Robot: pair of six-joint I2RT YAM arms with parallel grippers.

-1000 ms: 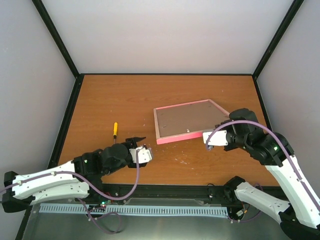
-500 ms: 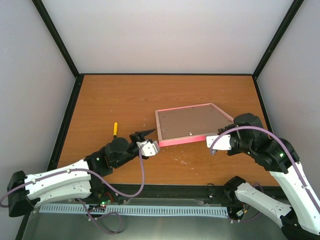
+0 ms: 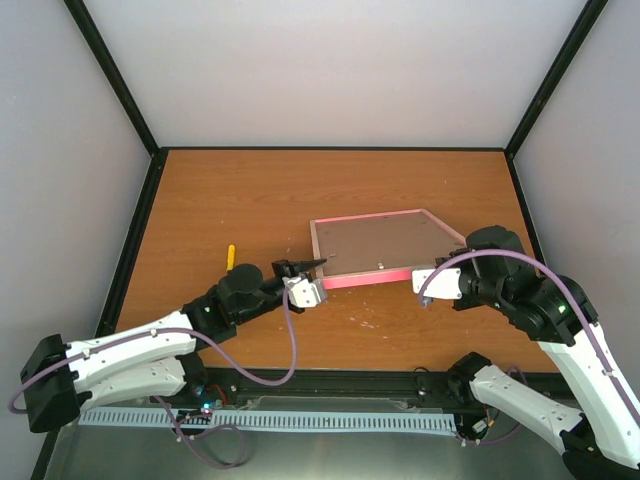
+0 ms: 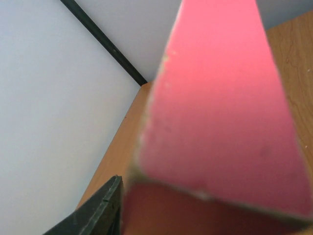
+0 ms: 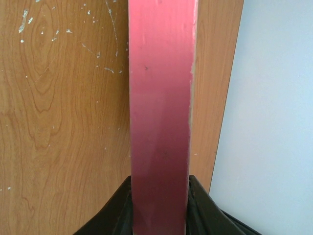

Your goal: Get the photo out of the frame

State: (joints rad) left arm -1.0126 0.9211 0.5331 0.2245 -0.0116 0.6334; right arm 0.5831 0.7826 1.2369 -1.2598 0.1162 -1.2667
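The frame [image 3: 365,279] sits right of the table's [image 3: 250,200] middle with its brown board [image 3: 375,245] facing up. Its long edges run roughly 9 to 3 o'clock, and its near edge shows from above as a broad pink band. Whether that edge is raised off the wood I cannot tell.

The right gripper [image 3: 437,268] is at the frame's 4 o'clock corner. In the right wrist view its black fingers [image 5: 117,205] press on both faces of the pink edge [image 5: 159,98], a narrow, firm clamp on the frame.

The left gripper [image 3: 312,266] is at the 8 o'clock corner. Its wrist view is almost filled by the blurred pink corner [image 4: 220,112], with only one dark finger [image 4: 95,215] showing at 7 o'clock. The jaws stand partly apart around that corner, but I cannot tell whether they grip it.

A small yellow-handled tool [image 3: 229,257] lies at about 9 o'clock from the left gripper, near it but apart, just beyond the left forearm. From the frame's far edge, bare wood runs toward 12 o'clock up to the back wall, and more wood spreads toward 10 o'clock. At 1 o'clock the frame's far right corner lies well clear of the table's black side rail [image 3: 528,225], with bare wood between. Toward 6 o'clock a strip of scuffed wood lies between the frame and the near rail
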